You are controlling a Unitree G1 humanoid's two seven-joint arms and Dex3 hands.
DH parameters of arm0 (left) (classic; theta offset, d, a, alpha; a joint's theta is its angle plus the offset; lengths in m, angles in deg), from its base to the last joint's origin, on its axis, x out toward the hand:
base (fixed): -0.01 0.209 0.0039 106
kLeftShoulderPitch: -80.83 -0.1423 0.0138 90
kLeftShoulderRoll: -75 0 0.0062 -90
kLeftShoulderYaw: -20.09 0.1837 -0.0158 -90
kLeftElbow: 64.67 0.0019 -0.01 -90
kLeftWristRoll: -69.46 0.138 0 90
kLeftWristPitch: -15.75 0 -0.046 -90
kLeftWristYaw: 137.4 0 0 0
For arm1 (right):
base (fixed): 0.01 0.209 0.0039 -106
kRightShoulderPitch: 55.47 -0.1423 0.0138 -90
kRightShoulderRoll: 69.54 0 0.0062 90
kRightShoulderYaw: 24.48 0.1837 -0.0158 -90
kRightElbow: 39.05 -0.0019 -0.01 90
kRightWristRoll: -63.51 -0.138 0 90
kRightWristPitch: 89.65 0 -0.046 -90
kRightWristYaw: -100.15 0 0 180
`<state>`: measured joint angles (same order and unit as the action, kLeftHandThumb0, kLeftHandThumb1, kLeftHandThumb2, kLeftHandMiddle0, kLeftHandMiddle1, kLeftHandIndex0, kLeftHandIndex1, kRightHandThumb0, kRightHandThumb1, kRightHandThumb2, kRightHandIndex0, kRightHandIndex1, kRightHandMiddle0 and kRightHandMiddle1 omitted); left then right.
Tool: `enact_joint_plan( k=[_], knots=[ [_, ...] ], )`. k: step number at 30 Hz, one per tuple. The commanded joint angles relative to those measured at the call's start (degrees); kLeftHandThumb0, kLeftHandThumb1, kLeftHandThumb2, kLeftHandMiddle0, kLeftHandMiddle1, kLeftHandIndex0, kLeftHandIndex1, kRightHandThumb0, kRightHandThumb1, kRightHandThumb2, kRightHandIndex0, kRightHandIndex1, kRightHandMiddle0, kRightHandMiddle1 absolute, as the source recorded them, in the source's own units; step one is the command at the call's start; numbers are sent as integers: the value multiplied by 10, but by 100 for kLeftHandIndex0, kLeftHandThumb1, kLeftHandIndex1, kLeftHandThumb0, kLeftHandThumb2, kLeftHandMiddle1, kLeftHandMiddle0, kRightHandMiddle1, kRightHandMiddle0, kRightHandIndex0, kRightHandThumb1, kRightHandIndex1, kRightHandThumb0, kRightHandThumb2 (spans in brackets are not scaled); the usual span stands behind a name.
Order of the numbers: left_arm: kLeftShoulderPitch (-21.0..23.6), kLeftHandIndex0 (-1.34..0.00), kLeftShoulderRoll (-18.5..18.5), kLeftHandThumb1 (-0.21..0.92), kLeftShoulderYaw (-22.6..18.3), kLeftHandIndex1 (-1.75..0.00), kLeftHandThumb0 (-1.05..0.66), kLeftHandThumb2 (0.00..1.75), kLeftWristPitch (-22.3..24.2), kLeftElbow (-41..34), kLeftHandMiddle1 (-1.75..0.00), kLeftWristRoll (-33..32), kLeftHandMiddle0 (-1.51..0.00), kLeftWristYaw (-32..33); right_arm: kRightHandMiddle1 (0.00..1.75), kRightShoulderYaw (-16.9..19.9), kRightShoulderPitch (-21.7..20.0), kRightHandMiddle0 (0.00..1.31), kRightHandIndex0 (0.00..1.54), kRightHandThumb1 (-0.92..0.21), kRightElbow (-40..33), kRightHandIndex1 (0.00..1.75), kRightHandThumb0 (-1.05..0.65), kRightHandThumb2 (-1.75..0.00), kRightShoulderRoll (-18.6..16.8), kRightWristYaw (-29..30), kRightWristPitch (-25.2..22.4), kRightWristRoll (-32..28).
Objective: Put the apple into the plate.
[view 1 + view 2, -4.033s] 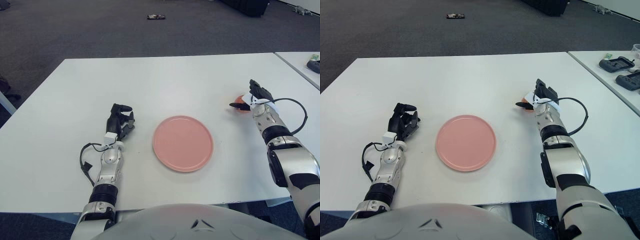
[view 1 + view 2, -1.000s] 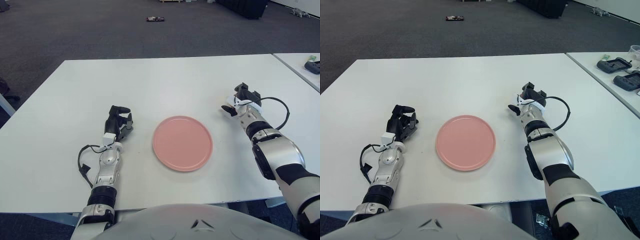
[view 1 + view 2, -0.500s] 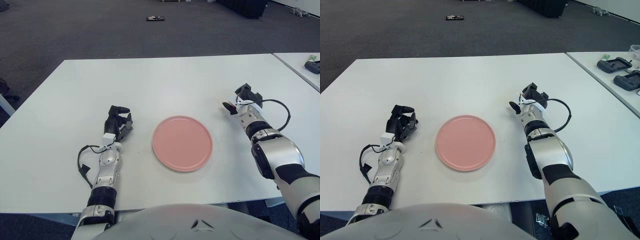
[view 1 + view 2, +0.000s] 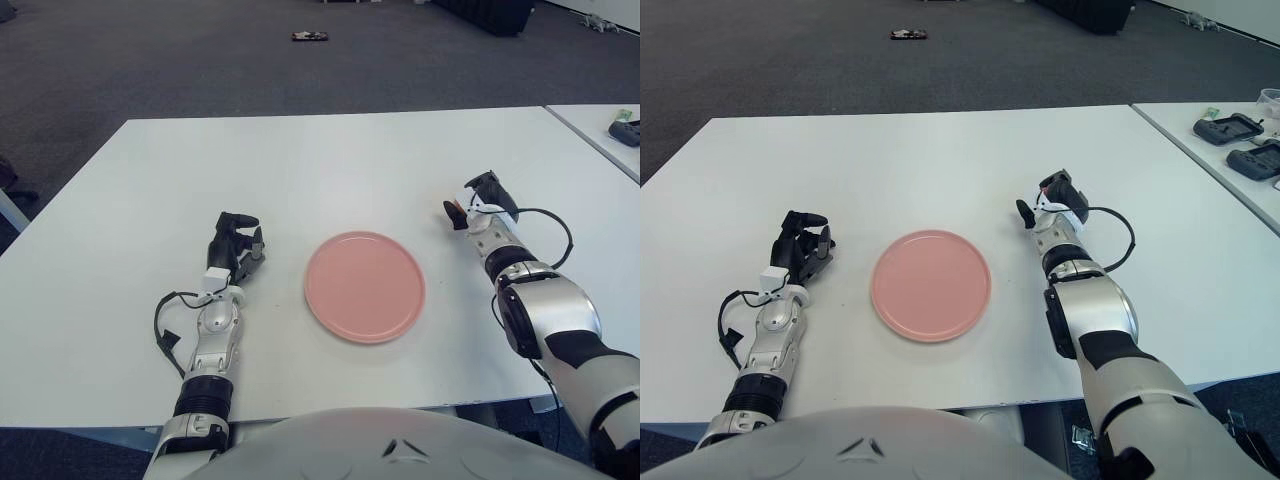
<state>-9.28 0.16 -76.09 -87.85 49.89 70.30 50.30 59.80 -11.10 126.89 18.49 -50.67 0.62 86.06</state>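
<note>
The pink plate (image 4: 365,286) lies bare at the middle of the white table (image 4: 320,160). Right of it, the right hand (image 4: 476,203) shows with its fingers curled around the apple (image 4: 460,208), of which only a red sliver peeks out at the hand's left edge. At lower left, the left hand (image 4: 237,248) shows beside the plate, fingers curled together, holding nothing. A second table (image 4: 1230,140) at the upper right edge carries dark devices (image 4: 1240,128). A small dark object (image 4: 308,36) lies on the carpet at top.
</note>
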Motion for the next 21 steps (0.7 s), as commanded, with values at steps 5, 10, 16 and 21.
enact_joint_plan(
  k=[5, 10, 16, 21],
  knots=[
    [-22, -27, 1, 80, 1, -175, -36, 70, 28, 19, -175, 3, -50, 0, 175, 11, 4, 52, 80, -12, -8, 164, 0, -151, -1, 5, 42, -21],
    [-20, -27, -1, 80, 2, -175, -36, 70, 31, 20, -175, 5, -50, 1, 175, 21, 0, 53, 81, -11, -19, 164, 0, -153, 5, 4, 80, -34],
    [-19, -27, -2, 80, 2, -175, -36, 70, 24, 22, -175, 3, -50, -3, 175, 44, 1, 54, 81, -10, -39, 165, 0, -154, 13, -11, 128, -63],
    [-18, -27, -3, 80, 3, -175, -36, 70, 28, 20, -175, 5, -51, -1, 175, 78, 4, 54, 81, -10, -66, 165, 0, -154, 13, -48, 168, -108]
  ],
)
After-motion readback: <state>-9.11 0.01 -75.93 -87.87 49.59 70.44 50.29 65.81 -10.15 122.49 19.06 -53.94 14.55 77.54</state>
